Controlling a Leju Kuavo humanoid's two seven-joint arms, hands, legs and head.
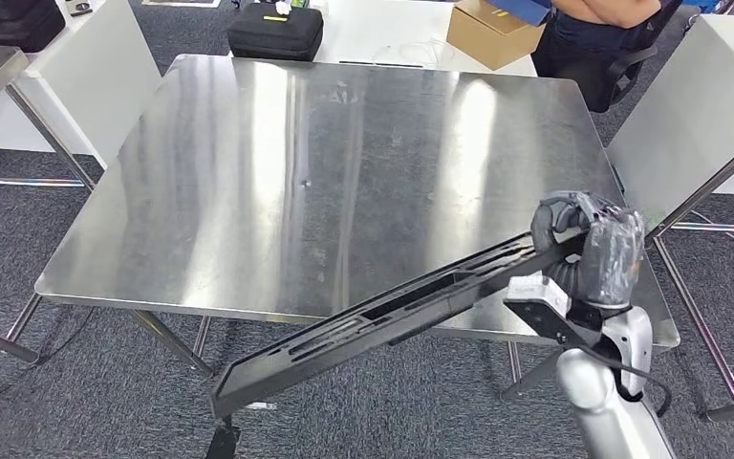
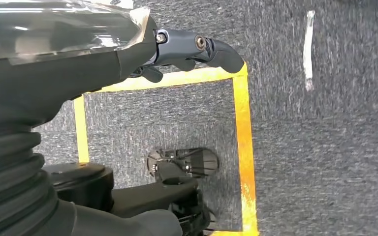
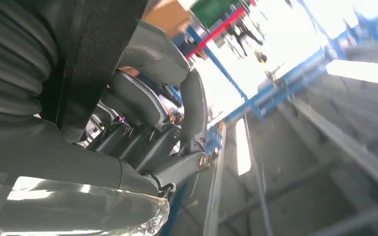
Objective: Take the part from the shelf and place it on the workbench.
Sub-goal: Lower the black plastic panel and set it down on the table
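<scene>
The right hand (image 1: 588, 239) grips one end of the long black part (image 1: 382, 316), which slants toward 8 o'clock past the workbench (image 1: 248, 191) edge, so its unsupported far end could sag or twist free, while the left hand (image 2: 187, 49) hangs empty over the floor, fingers open and extended

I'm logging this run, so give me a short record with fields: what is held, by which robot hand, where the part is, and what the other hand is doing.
held item: long black part
holding hand: right robot hand, gripping one end of the part
part position: tilted, far end sticking out past the near edge of the steel workbench, above the carpet
placed on workbench: not yet
left robot hand: holds nothing, hanging over carpet with yellow floor tape
background: black case, cardboard box
</scene>
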